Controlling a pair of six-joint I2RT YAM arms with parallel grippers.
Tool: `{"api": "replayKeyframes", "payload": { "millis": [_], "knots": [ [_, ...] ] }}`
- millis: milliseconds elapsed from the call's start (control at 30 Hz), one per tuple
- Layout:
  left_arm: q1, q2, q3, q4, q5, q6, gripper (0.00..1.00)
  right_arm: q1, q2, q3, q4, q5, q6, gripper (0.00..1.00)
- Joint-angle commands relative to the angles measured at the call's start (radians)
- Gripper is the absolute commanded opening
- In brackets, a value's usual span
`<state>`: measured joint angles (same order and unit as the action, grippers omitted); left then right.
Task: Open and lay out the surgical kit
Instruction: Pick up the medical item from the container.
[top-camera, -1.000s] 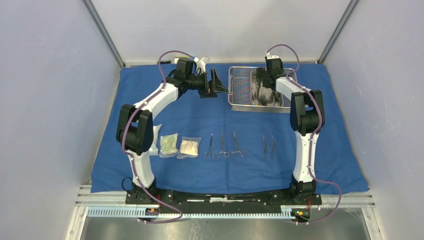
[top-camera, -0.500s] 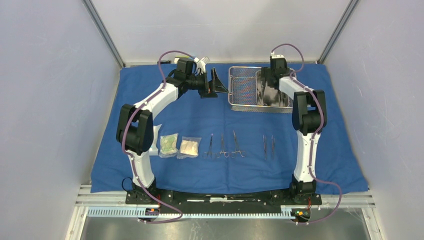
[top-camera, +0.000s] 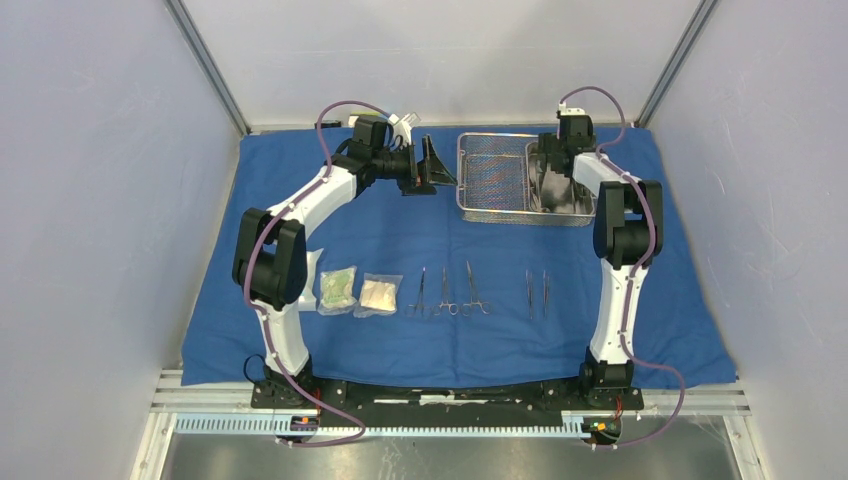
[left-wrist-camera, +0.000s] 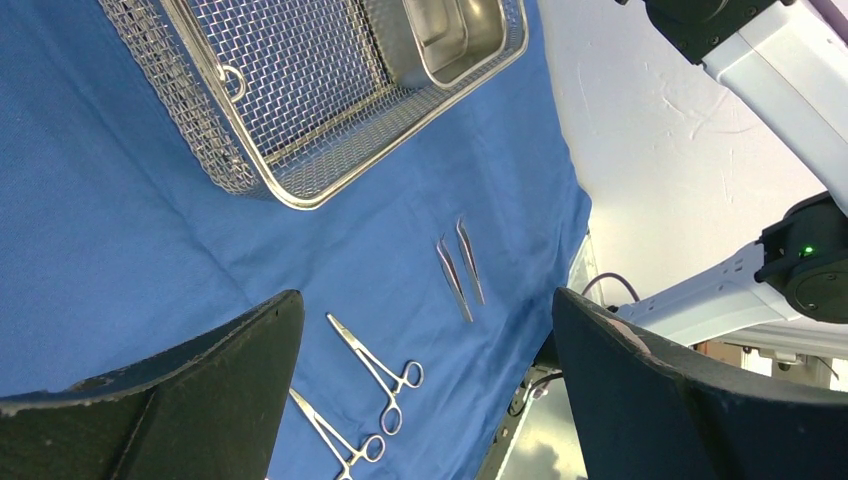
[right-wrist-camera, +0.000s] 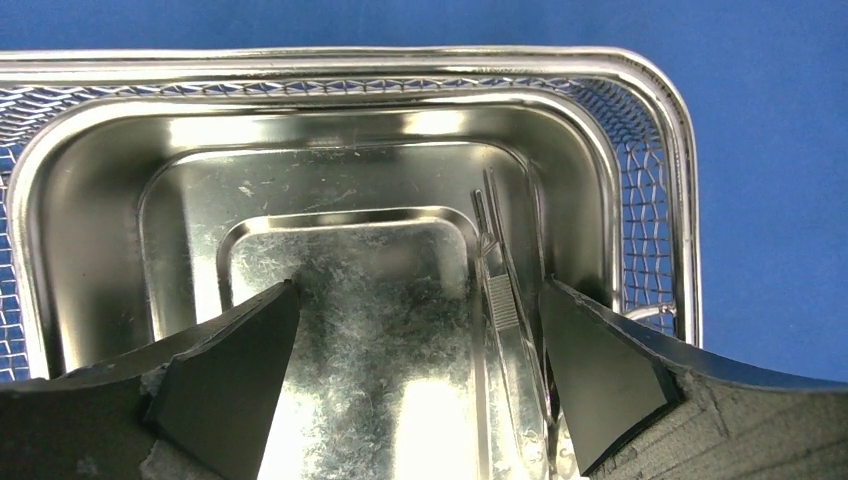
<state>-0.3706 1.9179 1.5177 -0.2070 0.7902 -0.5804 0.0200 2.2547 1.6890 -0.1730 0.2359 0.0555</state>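
Compared with a second ago, our right gripper (top-camera: 556, 172) is sitting farther to the right. The inner pan (top-camera: 582, 202) is lying farther right along with it, close against the right end of the mesh tray (top-camera: 466, 185). Our left gripper (top-camera: 437, 165) is keeping its earlier place.

We are holding the right gripper (right-wrist-camera: 417, 290) released, its fingers (right-wrist-camera: 230, 350) spreading wide and grasping nothing as it is pointing down into the pan (right-wrist-camera: 90, 250). Directly below it the pan's shiny floor is showing, and just inside its right finger two slim instruments are lying along the pan's wall. Whether the fingers are touching the pan we cannot tell. Beyond the fingertips the tray's rim (right-wrist-camera: 400, 62) is running across, with the blue cloth (right-wrist-camera: 760, 150) lying past it.

We are keeping the left gripper (left-wrist-camera: 428, 298) released as well, empty and hovering above the cloth (left-wrist-camera: 120, 230). The tray (left-wrist-camera: 300, 195) is lying just ahead of its fingertips, with the pan (left-wrist-camera: 450, 40) sitting at the tray's far end. Between its two fingers we are seeing a pair of tweezers (left-wrist-camera: 458, 265) and the scissor-like instruments (left-wrist-camera: 385, 375) resting on the cloth.

Back toward the arm bases, well apart from both grippers, a row is lying on the cloth (top-camera: 350, 230): two packets (top-camera: 338, 290) nearest the left arm, then three scissor-like instruments (top-camera: 445, 292), then the tweezers (top-camera: 536, 293).
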Motion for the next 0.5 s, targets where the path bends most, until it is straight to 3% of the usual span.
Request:
{"api": "replayKeyframes", "payload": {
  "millis": [0,233,467],
  "knots": [
    [0.007,0.004,0.002,0.034,0.030,-0.042,1.00,-0.014,0.068,0.008,-0.038,0.003,-0.079,0.98],
    [0.007,0.004,0.001,0.039,0.038,-0.049,1.00,-0.091,0.098,0.031,-0.065,-0.141,-0.057,0.98],
    [0.007,0.003,-0.002,0.055,0.049,-0.066,1.00,-0.106,0.110,0.027,-0.092,-0.186,-0.074,0.98]
  ]
}}
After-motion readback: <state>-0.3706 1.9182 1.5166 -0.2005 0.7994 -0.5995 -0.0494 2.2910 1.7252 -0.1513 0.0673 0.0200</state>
